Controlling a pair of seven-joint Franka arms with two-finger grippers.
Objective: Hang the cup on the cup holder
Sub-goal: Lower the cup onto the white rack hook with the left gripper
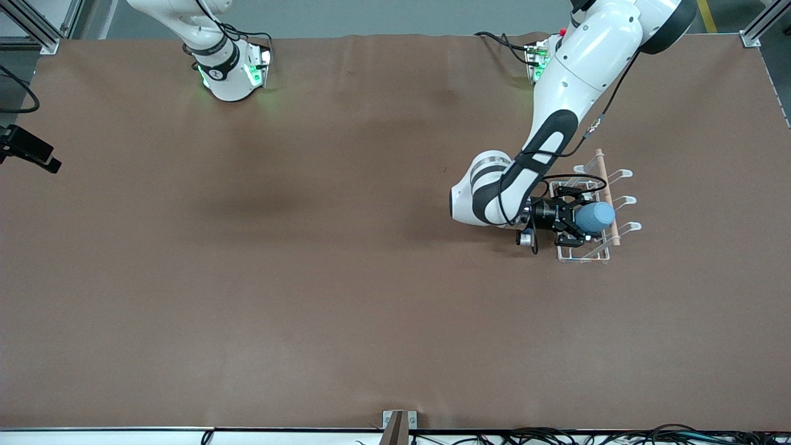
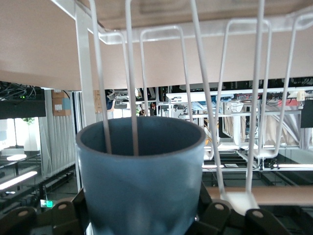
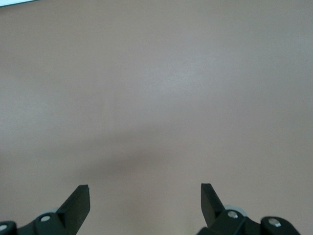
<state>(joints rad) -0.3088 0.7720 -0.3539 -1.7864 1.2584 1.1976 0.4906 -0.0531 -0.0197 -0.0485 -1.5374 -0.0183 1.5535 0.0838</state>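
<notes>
My left gripper [image 1: 583, 220] is shut on the light blue cup [image 1: 596, 217] and holds it upside down over the white wire cup holder [image 1: 620, 175], near the left arm's end of the table. In the left wrist view the cup [image 2: 142, 181] fills the lower middle, mouth facing the top of the picture. One looped prong [image 2: 131, 73] of the holder reaches into the mouth. The wooden rod [image 1: 604, 176] runs along the holder's top. My right gripper [image 3: 145, 196] is open and empty above bare table; it is partly cut off at the left edge of the front view.
The brown table [image 1: 309, 247] stretches wide around the holder. The right arm's base [image 1: 228, 74] stands at the table's back edge. A black camera mount [image 1: 28, 148] sits at the right arm's end.
</notes>
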